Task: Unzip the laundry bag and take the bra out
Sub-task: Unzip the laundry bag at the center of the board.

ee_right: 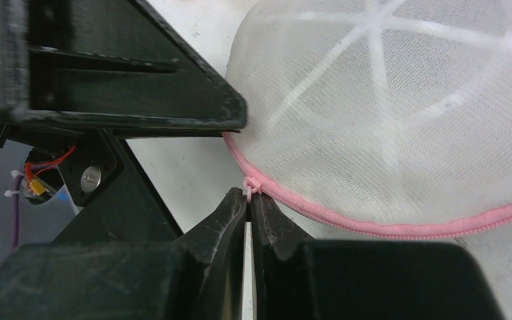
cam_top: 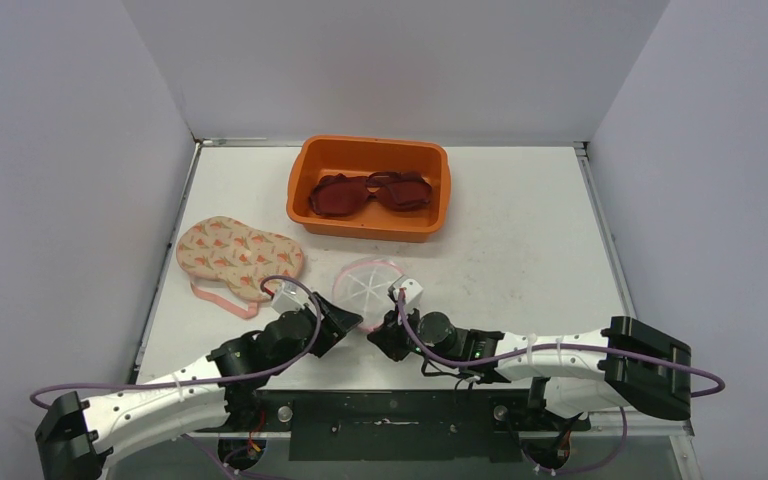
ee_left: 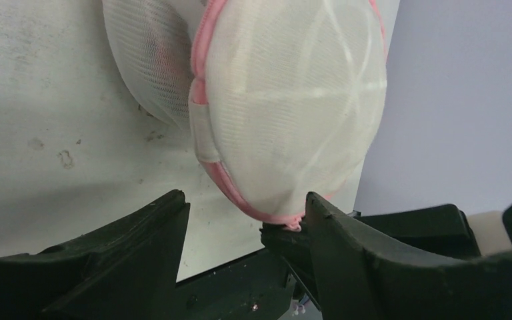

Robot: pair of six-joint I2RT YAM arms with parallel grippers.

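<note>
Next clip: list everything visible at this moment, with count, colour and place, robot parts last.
Bag: 1, white mesh with pink zipper, table centre, towards the near edge.
Zipper pull: 1, pink, on the bag's rim.
Bin: 1, orange, far centre of table.
Red bra: 1, dark red, inside the bin.
Patterned bra: 1, cream with orange print, left of the bag.
Table: 1, white, scuffed.
Left end effector: 1, black, open at the bag's edge.
Right end effector: 1, black, shut on the zipper pull.
</note>
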